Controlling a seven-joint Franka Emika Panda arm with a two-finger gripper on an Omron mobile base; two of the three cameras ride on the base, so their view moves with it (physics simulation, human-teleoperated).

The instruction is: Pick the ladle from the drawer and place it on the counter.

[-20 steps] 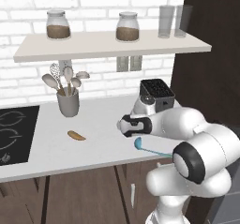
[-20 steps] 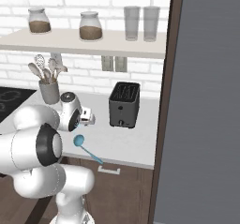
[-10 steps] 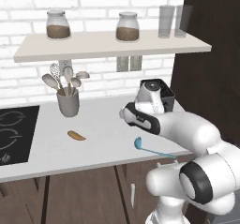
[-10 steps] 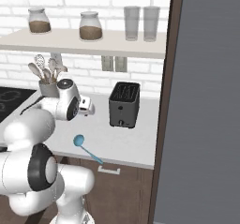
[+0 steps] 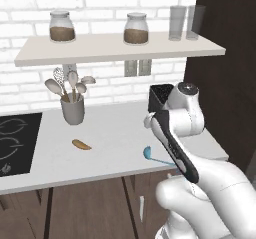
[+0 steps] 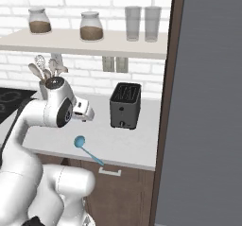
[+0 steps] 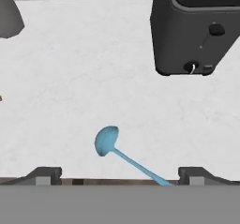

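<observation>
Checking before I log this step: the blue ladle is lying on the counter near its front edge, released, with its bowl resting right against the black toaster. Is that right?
Not quite. The ladle lies on the counter near the front edge and the gripper is open, but its bowl does not touch the toaster: the hand view shows bare counter between them. The right base view agrees.

- Setting: rendered home kitchen.
- Surface [image 5: 115, 148]: white-grey, carrying black cooktop [image 5: 15, 140], dark toaster [image 6: 125, 105], utensil crock [image 5: 73, 109].
- Wall: white brick; shelf [image 5: 115, 48] with jars [image 5: 136, 29] and glasses [image 5: 177, 23].
- Below: brown cabinets [image 5: 95, 208].
</observation>
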